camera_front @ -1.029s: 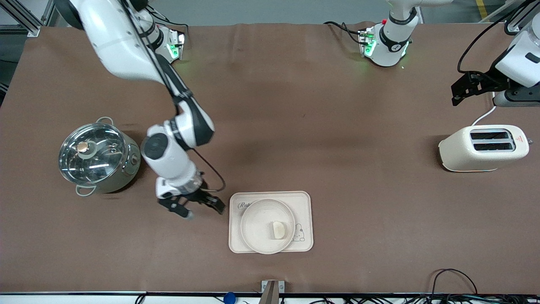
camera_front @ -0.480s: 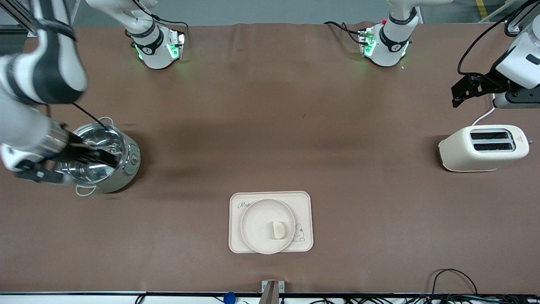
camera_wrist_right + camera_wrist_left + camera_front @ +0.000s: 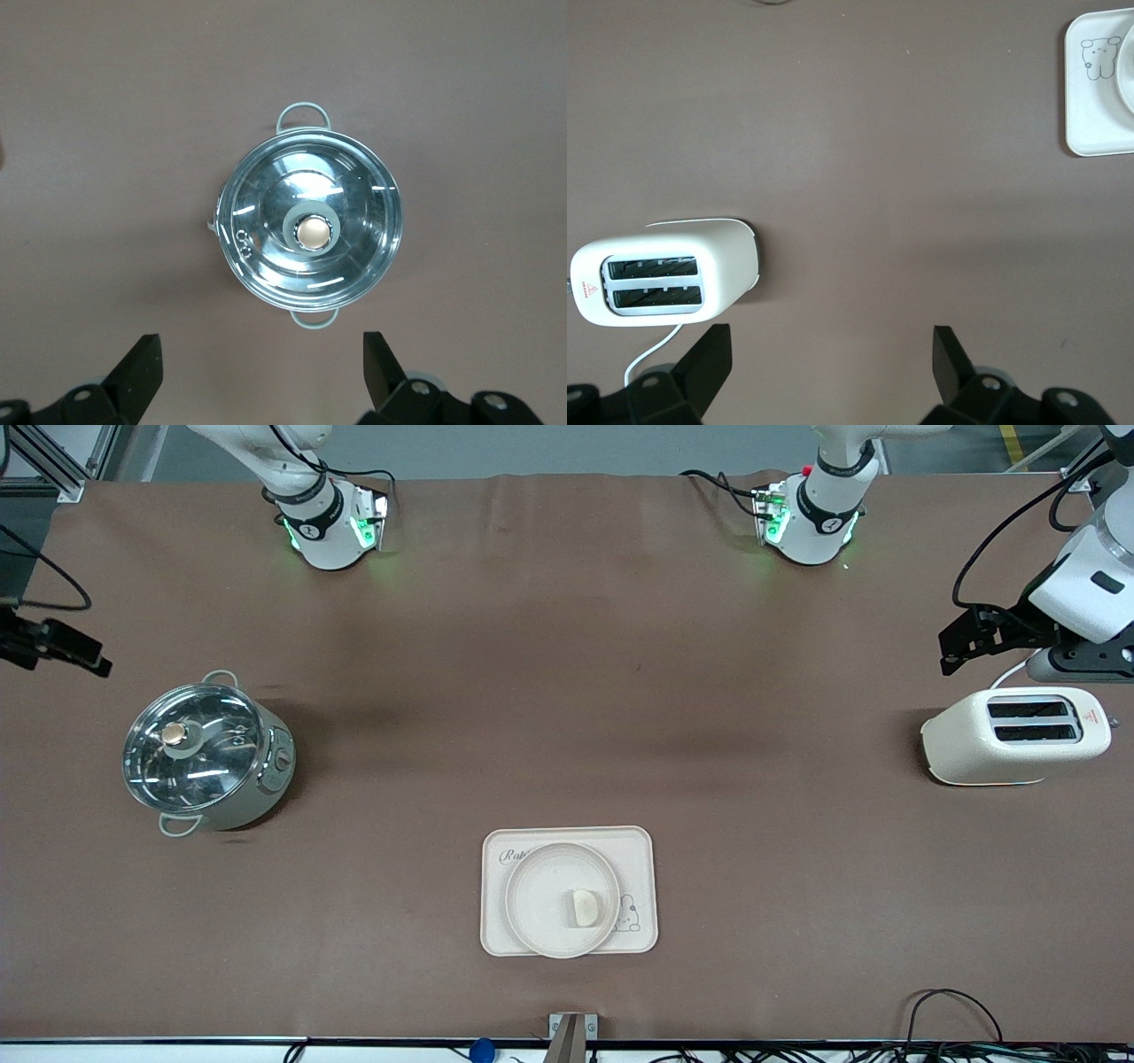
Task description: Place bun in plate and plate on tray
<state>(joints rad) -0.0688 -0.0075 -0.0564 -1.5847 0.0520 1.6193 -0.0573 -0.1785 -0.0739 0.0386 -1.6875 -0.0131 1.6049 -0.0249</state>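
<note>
The pale bun (image 3: 584, 908) lies in the round cream plate (image 3: 539, 895). The plate sits on the cream rectangular tray (image 3: 642, 852), which is at mid-table near the front camera. My right gripper (image 3: 62, 646) is open and empty, high over the table at the right arm's end, beside the pot; its wrist view (image 3: 262, 359) looks down on the pot. My left gripper (image 3: 970, 633) is open and empty over the table beside the toaster. Its wrist view (image 3: 831, 354) shows one end of the tray (image 3: 1090, 133) with the rabbit print.
A steel pot with a glass lid (image 3: 205, 755) stands toward the right arm's end; it also shows in the right wrist view (image 3: 310, 230). A cream toaster (image 3: 1014, 735) stands toward the left arm's end, seen too in the left wrist view (image 3: 664, 274).
My right arm has pulled away from beside the tray, passed over the pot and now hangs at its own end of the table. The left gripper has shifted slightly.
</note>
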